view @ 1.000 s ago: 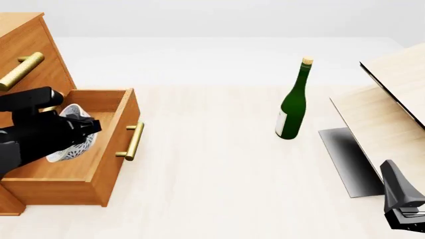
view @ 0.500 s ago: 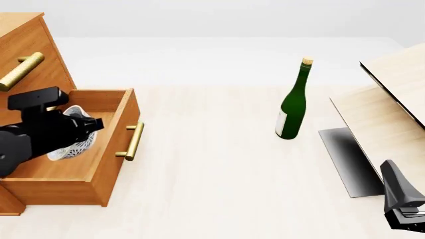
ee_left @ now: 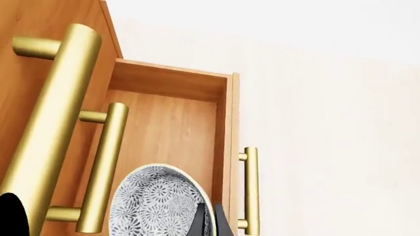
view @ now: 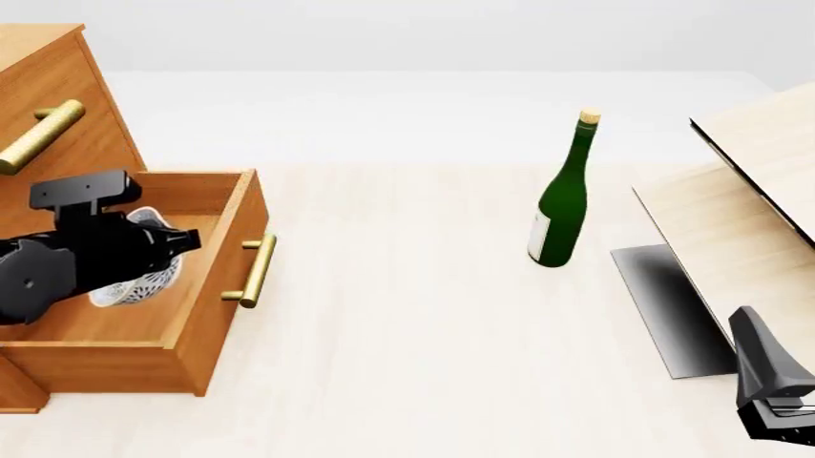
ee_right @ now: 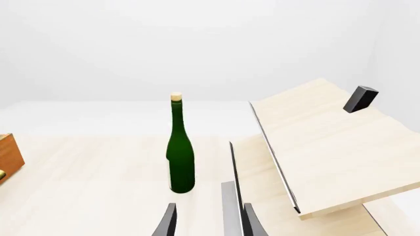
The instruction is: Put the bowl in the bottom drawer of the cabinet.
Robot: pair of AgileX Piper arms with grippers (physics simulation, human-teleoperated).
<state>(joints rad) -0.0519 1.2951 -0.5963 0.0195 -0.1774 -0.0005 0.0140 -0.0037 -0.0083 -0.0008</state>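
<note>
My table was pale, light-grained wood, filling most of the front view. Behind it the backdrop was plain flat white-grey, no windows or seams visible. Light was even and soft, with faint shadows only. A green bottle with a cork stood upright mid-table, casting almost no shadow. To my right, pale wooden boards sat tilted, stacked at angles, with a black panel along the lower edge. In my right wrist view a small black block sat on the top board.
</note>
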